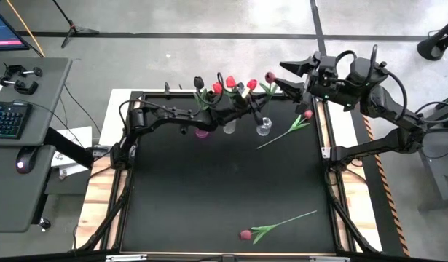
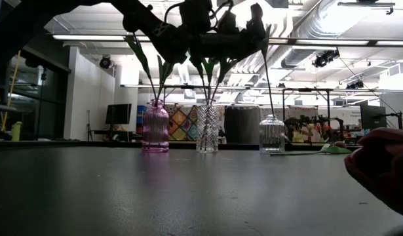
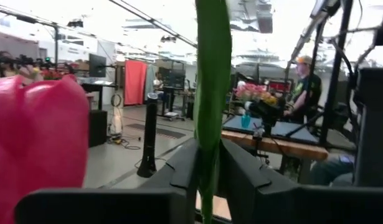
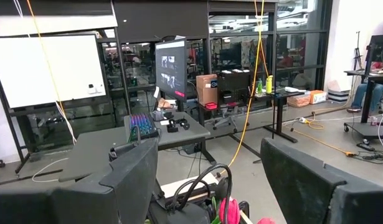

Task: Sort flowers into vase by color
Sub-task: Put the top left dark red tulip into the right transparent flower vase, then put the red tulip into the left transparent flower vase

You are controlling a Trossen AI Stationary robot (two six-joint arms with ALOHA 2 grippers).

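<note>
Three vases stand in a row at the table's far side: a pink one [image 2: 155, 128], a clear patterned one [image 2: 208, 129] and a clear ribbed one [image 2: 272, 134]. Flowers stand in them, with red heads [image 1: 229, 81] and dark heads [image 1: 199, 82]. My left gripper [image 1: 243, 100] is above the vases, shut on a flower's green leaf [image 3: 211, 93]; a big pink-red head [image 3: 35, 149] is close beside it. My right gripper [image 1: 292, 80] hangs open off the far right corner, with nothing between its fingers [image 4: 141, 180]. Two flowers lie on the table: one far right [image 1: 285, 131], one near [image 1: 274, 224]. My left gripper has the flower's green leaf [image 3: 210, 162] between its two fingers [image 3: 182, 171], which stand close on either side of it. The leaf runs upright through the gap, across the fingers. The flower's head and lower end are outside the left wrist view.
The black table top [image 1: 224, 189] lies bare between the vases and the near flower, whose head [image 2: 384, 170] looms dark red in the low view. A side desk with a keyboard [image 1: 6, 120] stands to the left. A person [image 3: 306, 90] stands in the room beyond.
</note>
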